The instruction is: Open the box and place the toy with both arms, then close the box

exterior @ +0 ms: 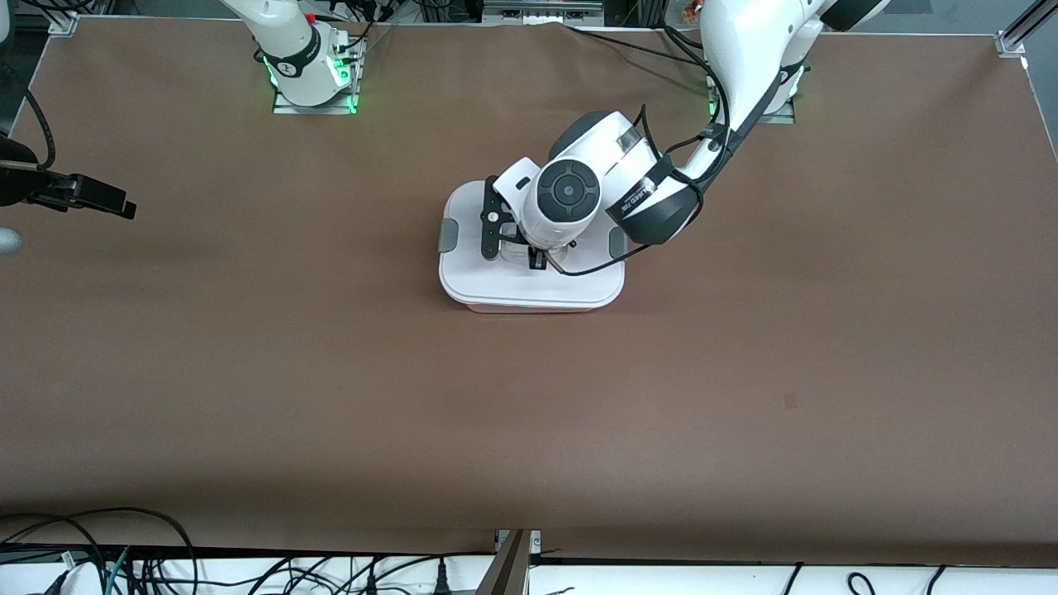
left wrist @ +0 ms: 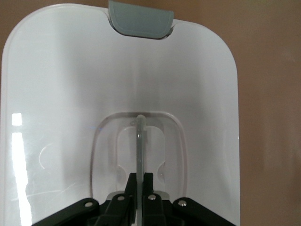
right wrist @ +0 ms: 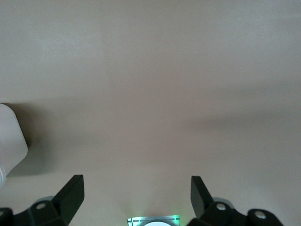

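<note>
The box (exterior: 496, 285) stands mid-table with its white lid on and a grey latch (exterior: 447, 235) at each end. The left arm reaches down over it. My left gripper (exterior: 537, 258) is shut on the thin upright handle (left wrist: 140, 136) in the lid's recessed centre; in the left wrist view the gripper (left wrist: 142, 181) pinches it, with one latch (left wrist: 141, 19) at the lid's edge. My right gripper (right wrist: 137, 188) is open and empty over bare table, and it shows at the right arm's end of the table (exterior: 124, 207). The toy is out of view.
Both arm bases (exterior: 310, 78) stand along the table's edge farthest from the front camera. Brown table (exterior: 529, 413) surrounds the box. Cables hang along the edge nearest the camera.
</note>
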### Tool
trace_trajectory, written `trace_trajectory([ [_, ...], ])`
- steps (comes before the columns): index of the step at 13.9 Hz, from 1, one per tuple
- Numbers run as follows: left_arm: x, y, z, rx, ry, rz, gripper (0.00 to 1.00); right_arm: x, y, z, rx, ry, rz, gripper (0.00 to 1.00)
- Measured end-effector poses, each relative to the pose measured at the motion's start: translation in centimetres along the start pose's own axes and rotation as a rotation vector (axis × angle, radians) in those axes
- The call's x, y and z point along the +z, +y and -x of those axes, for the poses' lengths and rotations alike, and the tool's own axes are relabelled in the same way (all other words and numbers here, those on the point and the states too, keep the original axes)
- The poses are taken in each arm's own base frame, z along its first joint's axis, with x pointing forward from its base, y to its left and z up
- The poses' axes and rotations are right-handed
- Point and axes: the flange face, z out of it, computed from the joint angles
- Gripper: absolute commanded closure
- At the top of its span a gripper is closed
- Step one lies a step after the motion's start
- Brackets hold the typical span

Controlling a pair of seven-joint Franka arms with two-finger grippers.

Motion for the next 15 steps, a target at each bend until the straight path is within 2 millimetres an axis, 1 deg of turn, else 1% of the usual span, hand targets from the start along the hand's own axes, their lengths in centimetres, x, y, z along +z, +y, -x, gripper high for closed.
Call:
trace_trajectory([
  [15,0.11,0.04,-0.05,-0.026,-0.001,0.002,1.00,-0.16,-0.02,-0.15,0.000,0.006,0.000,0.00],
])
